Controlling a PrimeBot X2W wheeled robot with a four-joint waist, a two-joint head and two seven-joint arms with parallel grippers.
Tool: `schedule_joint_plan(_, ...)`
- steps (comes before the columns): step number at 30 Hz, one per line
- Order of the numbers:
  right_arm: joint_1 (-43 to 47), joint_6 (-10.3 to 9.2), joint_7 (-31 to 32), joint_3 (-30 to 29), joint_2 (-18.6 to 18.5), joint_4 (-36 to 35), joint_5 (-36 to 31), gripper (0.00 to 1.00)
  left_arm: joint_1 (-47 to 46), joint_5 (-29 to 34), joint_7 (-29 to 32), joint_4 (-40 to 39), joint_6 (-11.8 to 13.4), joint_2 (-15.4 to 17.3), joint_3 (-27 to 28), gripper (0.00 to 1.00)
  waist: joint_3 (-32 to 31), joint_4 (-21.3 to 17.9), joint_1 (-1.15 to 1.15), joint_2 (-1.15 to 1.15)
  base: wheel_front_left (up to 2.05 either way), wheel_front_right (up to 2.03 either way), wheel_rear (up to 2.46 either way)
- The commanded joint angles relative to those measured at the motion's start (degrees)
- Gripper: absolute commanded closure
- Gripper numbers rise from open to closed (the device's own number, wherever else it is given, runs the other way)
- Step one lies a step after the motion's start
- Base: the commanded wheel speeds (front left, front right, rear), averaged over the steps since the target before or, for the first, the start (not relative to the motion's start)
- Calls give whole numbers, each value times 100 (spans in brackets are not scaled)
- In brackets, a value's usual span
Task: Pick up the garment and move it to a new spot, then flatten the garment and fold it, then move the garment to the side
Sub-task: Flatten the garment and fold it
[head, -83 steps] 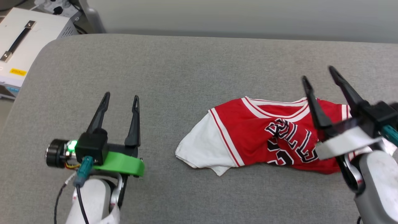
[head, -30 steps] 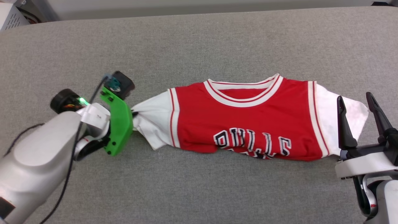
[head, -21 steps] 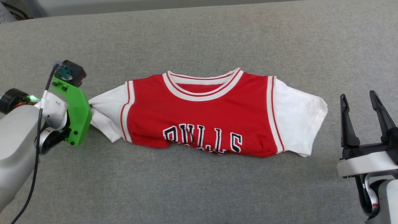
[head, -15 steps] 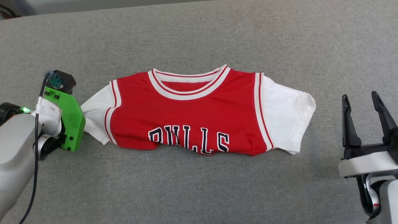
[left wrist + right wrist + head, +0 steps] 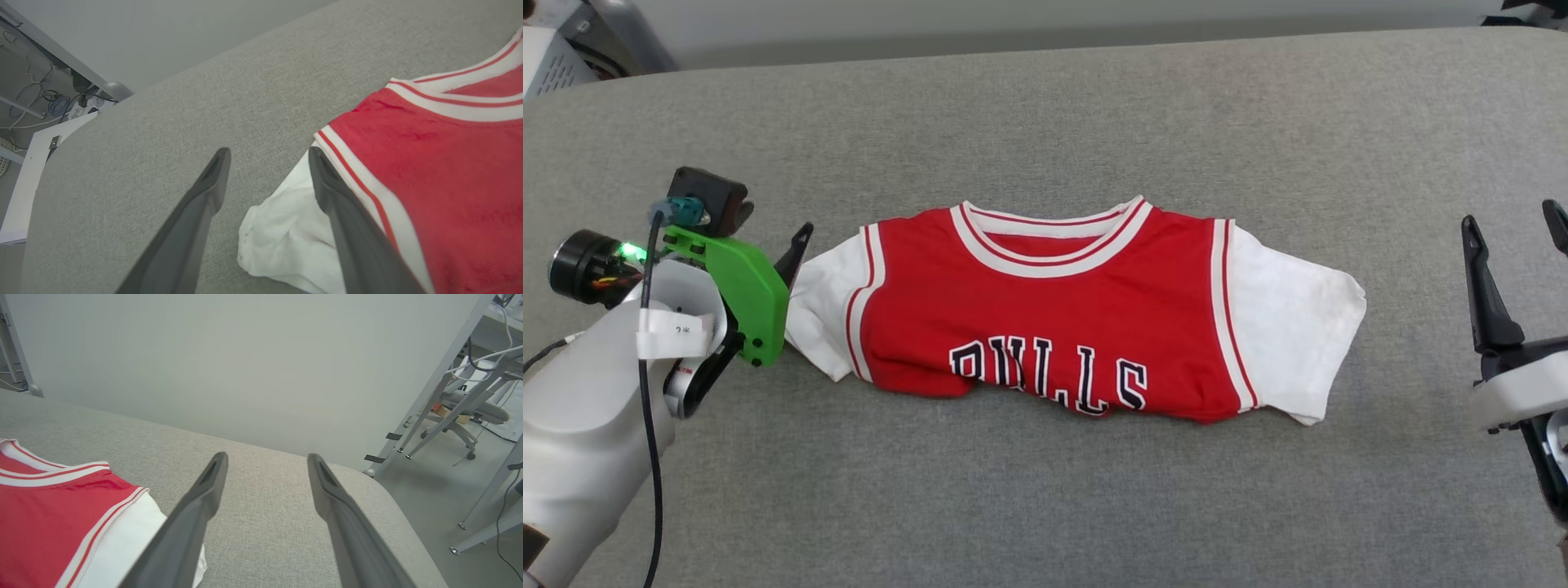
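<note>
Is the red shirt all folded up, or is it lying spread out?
Spread out, not folded: the garment lies front up with both white sleeves out, though its bottom edge is bunched.

Reads as a robotics lab or test bay to me, not a home. The work surface is a padded grey fabric-covered table (image 5: 1045, 106) against a bare pale partition (image 5: 204, 355). Past its right end I see angled metal desk legs (image 5: 429, 392), a castered office chair (image 5: 474, 410) and dangling cables (image 5: 486, 359). At the left end there are coiled cords (image 5: 57, 105) and a white equipment case (image 5: 30, 179).
</note>
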Motion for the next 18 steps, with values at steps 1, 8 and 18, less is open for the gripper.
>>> schedule_joint_plan(1,-202,-3,237,151,-227,-81,157,0,52,47,-256,-151,147,43,113,0,-166,196,0,0,0,0,0)
schedule_joint_plan(8,-792,-3,1869,1370,-1707,-169,1317,0,336,238,-1173,-1098,937,217,427,0,-150,422,0,0,0,0,0)
schedule_joint_plan(18,-1614,-3,4467,3227,-3198,16,3380,0,915,560,-1526,-2195,1802,296,542,0,121,796,0,0,0,0,0)
